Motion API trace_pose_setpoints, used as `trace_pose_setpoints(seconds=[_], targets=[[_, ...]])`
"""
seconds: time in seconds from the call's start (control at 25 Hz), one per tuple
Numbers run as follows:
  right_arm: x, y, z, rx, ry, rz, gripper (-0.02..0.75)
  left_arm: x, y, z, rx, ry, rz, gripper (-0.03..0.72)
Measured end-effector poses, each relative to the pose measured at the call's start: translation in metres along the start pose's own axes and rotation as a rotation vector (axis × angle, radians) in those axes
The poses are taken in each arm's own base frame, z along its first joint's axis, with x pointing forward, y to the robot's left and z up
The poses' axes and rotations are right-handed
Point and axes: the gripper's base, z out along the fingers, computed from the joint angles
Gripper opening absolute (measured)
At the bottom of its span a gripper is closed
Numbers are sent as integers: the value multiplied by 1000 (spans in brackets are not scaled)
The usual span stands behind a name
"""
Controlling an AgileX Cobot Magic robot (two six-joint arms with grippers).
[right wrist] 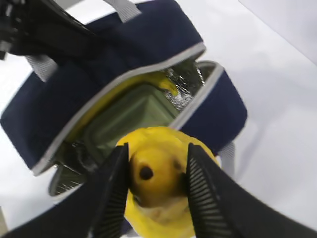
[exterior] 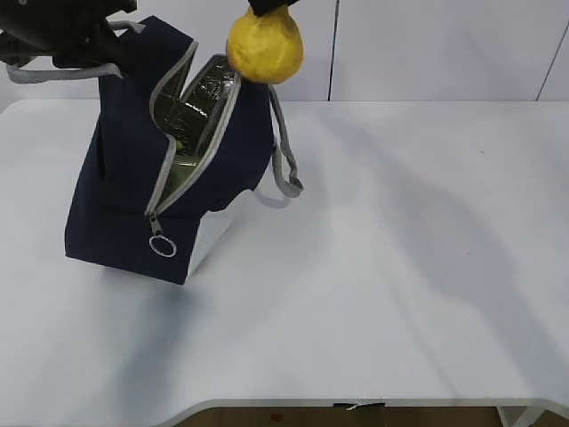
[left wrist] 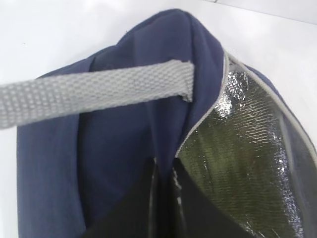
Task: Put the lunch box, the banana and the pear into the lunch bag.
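Lunch bag (exterior: 133,178) stands on the white table (exterior: 400,267), left of centre in the exterior view, tilted with its top leaning toward the back left, zipper fully undone and mouth gaping, silver foil lining (exterior: 200,98) showing inside. Metal ring pull (exterior: 162,246) hangs at the low end of the zipper on the front face; white side panel faces the camera at lower right. One grey handle (exterior: 283,156) droops down the right side of the bag, the other grey handle (left wrist: 94,91) is pulled taut at the upper left. Left gripper (left wrist: 163,198) is closed tight, fingers pinched on the navy fabric of the bag's top edge just beside the opening; in the exterior view only its dark arm shows at the top left corner. Right gripper (right wrist: 156,193) is partly open, both ridged pads pressed against the pear (exterior: 264,46), which it holds in the air above the bag's open mouth, clear of the rim. Right wrist view looks down at a slant past the pear into the bag: lunch box (right wrist: 129,124) with its sage-green lid lies flat at the bottom, banana (right wrist: 163,82) lies along the far side of it against the foil wall. Pear's dark stem end faces the wrist camera.
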Motion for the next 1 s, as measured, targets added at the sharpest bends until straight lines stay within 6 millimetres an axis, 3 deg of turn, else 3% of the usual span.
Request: trace_pose_setpoints(seconds=[0.28,0.52,0.72,0.84,1.0], targets=[[-5,5,7,-60,-62,8,300,0,-2,-1,23,1,-29,-4],[-1,7,51,-138,-99,1,300,0,-3,-2,33,1,-40,-4],[13,4,93,-168,-68,-29,307,0,-4,-2,38,1,-46,-4],[21,-1,106,-174,-48,-29,398,0,-4,-2,38,1,-44,-4],[16,1,100,-180,-58,-51,529,0,-4,-2,39,0,-36,-4]])
